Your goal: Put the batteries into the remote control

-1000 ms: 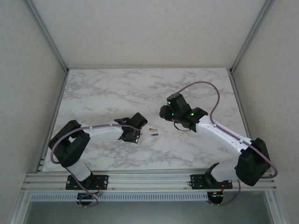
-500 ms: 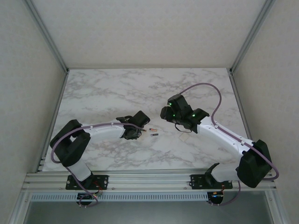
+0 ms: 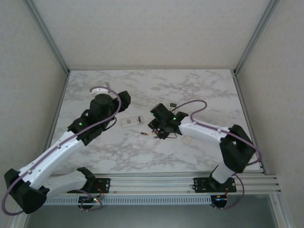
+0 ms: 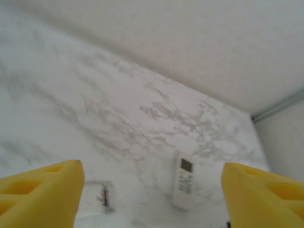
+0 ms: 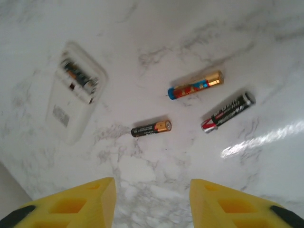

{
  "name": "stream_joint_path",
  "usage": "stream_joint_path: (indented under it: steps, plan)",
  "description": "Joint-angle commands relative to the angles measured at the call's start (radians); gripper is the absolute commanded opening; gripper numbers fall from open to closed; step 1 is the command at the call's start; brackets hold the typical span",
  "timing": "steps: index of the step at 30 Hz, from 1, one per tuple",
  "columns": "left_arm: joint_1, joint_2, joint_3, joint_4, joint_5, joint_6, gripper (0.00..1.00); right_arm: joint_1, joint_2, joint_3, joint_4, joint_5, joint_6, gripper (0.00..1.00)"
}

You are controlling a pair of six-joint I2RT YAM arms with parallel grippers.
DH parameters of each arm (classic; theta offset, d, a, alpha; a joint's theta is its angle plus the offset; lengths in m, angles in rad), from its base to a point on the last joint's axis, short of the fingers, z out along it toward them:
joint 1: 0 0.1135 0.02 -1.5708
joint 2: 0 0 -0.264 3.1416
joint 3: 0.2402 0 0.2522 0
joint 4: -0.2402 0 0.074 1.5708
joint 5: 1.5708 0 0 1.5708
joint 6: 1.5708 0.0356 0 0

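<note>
Marble table (image 5: 156,38) | three batteries (image 5: 195,85) flat, long axes parallel, rising rightward | left hand (image 4: 149,190), right hand (image 5: 152,190) both parted, empty

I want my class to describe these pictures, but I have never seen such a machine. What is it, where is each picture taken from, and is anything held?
It is a robot with two arms, the left arm and the right arm, bolted at the near edge of a marble-patterned table. One picture comes from a fixed camera above and behind them. The other two come from cameras on the wrists; the yellow shapes are each arm's own fingers. The left gripper is open, facing a white remote. The right gripper is open too, over three loose batteries beside a white case with what looks like a battery in its slot. Nothing is held.
</note>
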Motion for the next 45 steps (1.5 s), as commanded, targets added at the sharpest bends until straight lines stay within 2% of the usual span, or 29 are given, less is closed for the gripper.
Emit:
stream_joint_path:
  steps: [1, 3, 8, 15, 26, 34, 39, 45]
  plan:
    - [0.011, -0.024, 0.02, -0.112, 0.063, 0.431, 0.87, 0.018, 0.069, 0.089, -0.117, 0.057, 0.294, 0.44]
    - [0.014, -0.045, -0.028, -0.085, 0.086, 0.473, 0.99, 0.018, 0.122, 0.136, -0.145, 0.054, 0.336, 0.44]
    - [0.024, -0.075, -0.142, 0.007, 0.192, 0.477, 1.0, 0.018, 0.234, 0.239, -0.184, 0.01, 0.386, 0.43]
    - [0.03, -0.129, -0.196, 0.011, 0.135, 0.488, 1.0, 0.018, 0.333, 0.292, -0.189, 0.003, 0.425, 0.42]
    - [0.028, -0.088, -0.2, -0.01, 0.066, 0.504, 1.0, 0.027, 0.415, 0.346, -0.206, -0.028, 0.443, 0.41]
    - [0.028, -0.11, -0.207, -0.001, 0.043, 0.502, 1.0, 0.028, 0.438, 0.348, -0.223, -0.026, 0.441, 0.22]
    - [0.028, -0.101, -0.21, -0.003, 0.034, 0.501, 1.0, 0.028, 0.442, 0.338, -0.217, -0.024, 0.428, 0.19]
    - [0.029, -0.109, -0.205, -0.004, 0.03, 0.492, 1.0, 0.027, 0.444, 0.303, -0.176, -0.04, 0.423, 0.22]
